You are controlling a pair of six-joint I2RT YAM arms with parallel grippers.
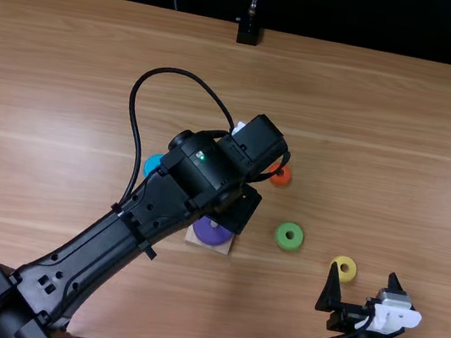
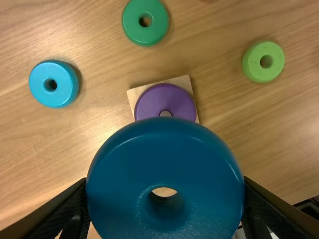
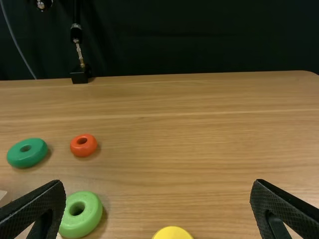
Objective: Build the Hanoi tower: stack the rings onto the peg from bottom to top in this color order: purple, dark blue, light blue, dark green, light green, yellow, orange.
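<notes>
Dark blue ring pinched between the fingers of my left gripper: that is how the left wrist view has me. Beyond it lies the purple ring, seated on the wooden base with the peg showing in its hole. From this slant I can't tell whether my ring's hole is lined up with the peg. If I trusted the angled look and lowered off-centre, the ring could catch the peg's tip, tilt in my grip or shove the base. Drifting sideways while low might bump the light blue ring, dark green ring or light green ring, all set apart around the base.

In the top view, my left arm slants in from its base to above the peg area, wrist bent so the gripper points steeply down. The orange ring is ahead and to the right of that gripper. My right gripper waits near the table's near edge, with the yellow ring just beside one finger; a careless swing there could knock it.

In the right wrist view, those right fingers stand wide apart with nothing between them, aimed outward across the table at a shallow angle.
</notes>
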